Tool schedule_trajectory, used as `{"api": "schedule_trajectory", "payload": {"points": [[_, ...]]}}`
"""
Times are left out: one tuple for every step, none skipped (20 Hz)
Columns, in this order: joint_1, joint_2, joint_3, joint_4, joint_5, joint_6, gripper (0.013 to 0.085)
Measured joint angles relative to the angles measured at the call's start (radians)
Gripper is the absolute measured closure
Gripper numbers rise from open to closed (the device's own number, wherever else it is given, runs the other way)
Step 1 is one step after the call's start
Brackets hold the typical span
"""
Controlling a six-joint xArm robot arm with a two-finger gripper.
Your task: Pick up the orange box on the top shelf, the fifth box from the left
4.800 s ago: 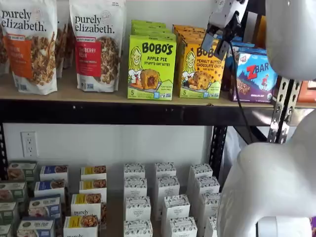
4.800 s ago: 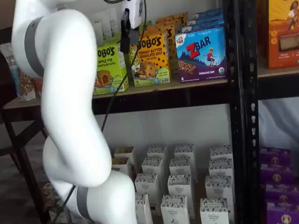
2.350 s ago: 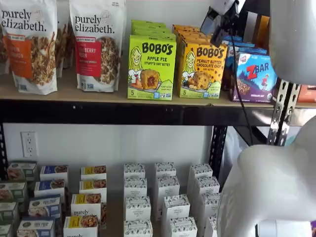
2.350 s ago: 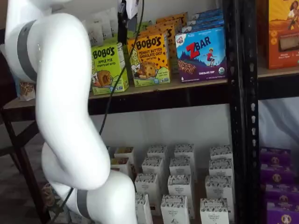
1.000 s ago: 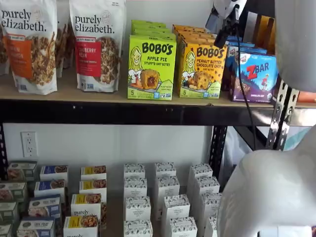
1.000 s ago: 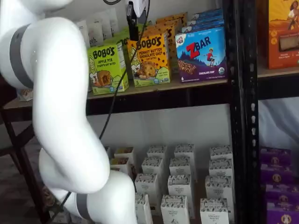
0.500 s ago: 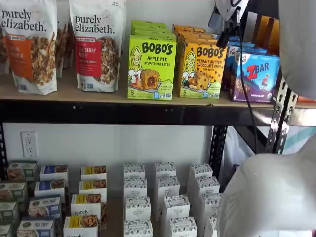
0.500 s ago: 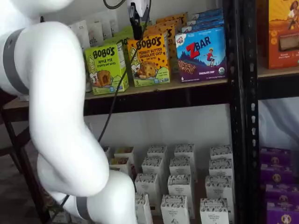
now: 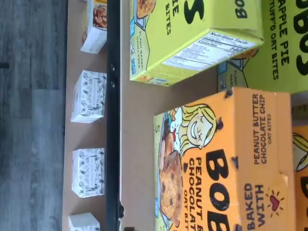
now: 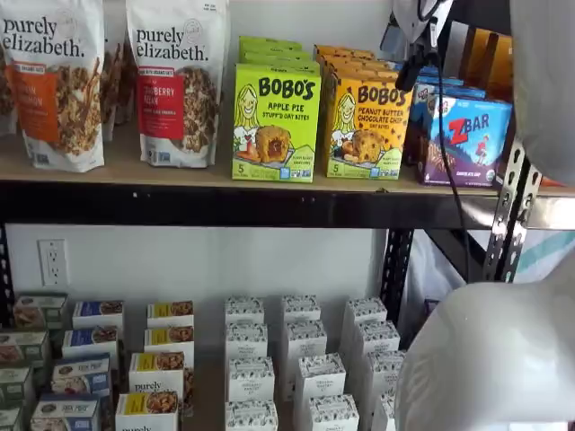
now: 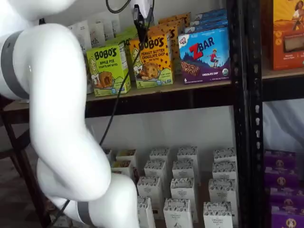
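Bobo's Peanut Butter Chocolate Chip box (image 10: 366,128) is standing on the top shelf (image 10: 180,171), between the lime Bobo's Apple Pie box (image 10: 275,123) and the ZBar box (image 10: 464,139). Hand (image 10: 410,67) is hovering above its right top corner, holding nothing; finger spread: fully open.

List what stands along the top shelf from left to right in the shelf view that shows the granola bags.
Orange-labelled purely elizabeth bag → red-labelled purely elizabeth bag → lime-green Bobo's Apple Pie box → the orange box → blue ZBar box, all on the top shelf.
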Motion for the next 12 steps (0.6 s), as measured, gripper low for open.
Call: {"api": "schedule_trajectory", "payload": {"points": [[0.004, 0.001, 0.002, -0.005, -0.005, 0.002, 0.0130], [0.008, 0.002, 0.004, -0.011, -0.011, 0.005, 0.0130], [0.013, 0.004, 0.008, -0.019, -0.020, 0.007, 0.0130], [0.017, 0.006, 0.009, -0.024, -0.028, 0.010, 0.0130], [0.021, 0.009, 0.011, -0.029, -0.038, 0.012, 0.0130], [0.024, 0.011, 0.011, -0.032, -0.045, 0.014, 0.0130], [0.027, 0.012, 0.013, -0.035, -0.055, 0.015, 0.0130], [0.029, 0.012, 0.016, -0.038, -0.065, 0.017, 0.0130], [0.032, 0.013, 0.018, -0.043, -0.075, 0.018, 0.0130], [0.034, 0.014, 0.019, -0.047, -0.082, 0.019, 0.0130], [0.036, 0.015, 0.019, -0.052, -0.089, 0.020, 0.0130], [0.038, 0.016, 0.019, -0.057, -0.094, 0.020, 0.0130]]}}
